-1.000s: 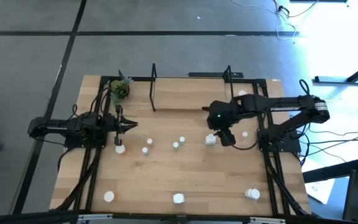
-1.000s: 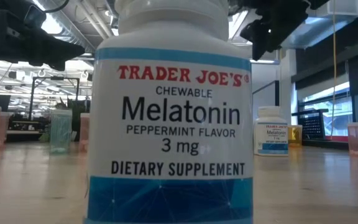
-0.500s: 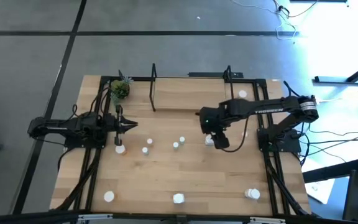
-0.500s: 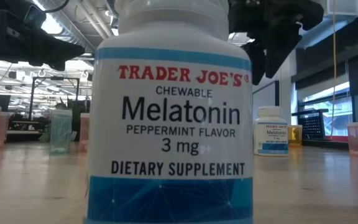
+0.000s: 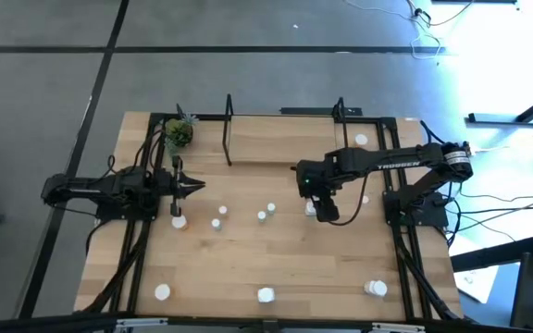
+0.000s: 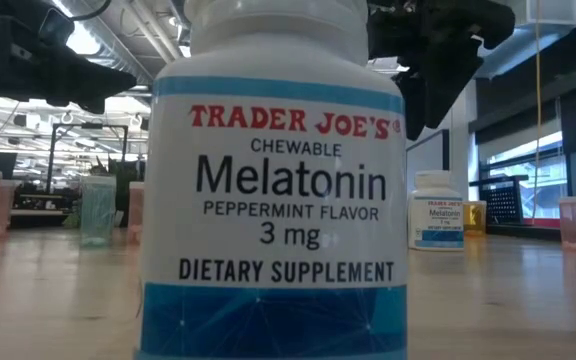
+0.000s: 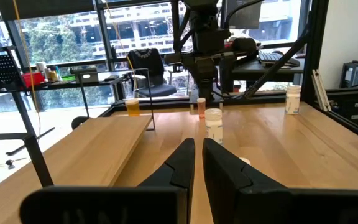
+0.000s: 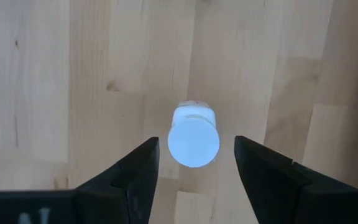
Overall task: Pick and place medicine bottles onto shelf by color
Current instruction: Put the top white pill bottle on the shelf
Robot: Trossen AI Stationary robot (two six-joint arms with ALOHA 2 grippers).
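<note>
Counting from above: about ten white-capped bottles on the worktop (image 5: 248, 250), one shelf (image 5: 285, 139) at the far edge, one plant (image 5: 178, 134). Right tool (image 5: 323, 211) hangs fingers spread over a white bottle (image 8: 193, 138), straddling, not touching. Left tool (image 5: 195, 186) pinched shut, empty, near an orange bottle (image 5: 179, 221). Nearest bottle (image 6: 273, 180) white, blue-banded label.

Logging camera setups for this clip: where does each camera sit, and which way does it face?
High: overhead, straight down on the table; both arms show.
Low: table height, level, blocked by a melatonin bottle; an arm shows above.
Left wrist: looks along the table past the shut left gripper at the right arm.
Right wrist: looks down between the open right gripper fingers at a white-capped bottle, also in high.
</note>
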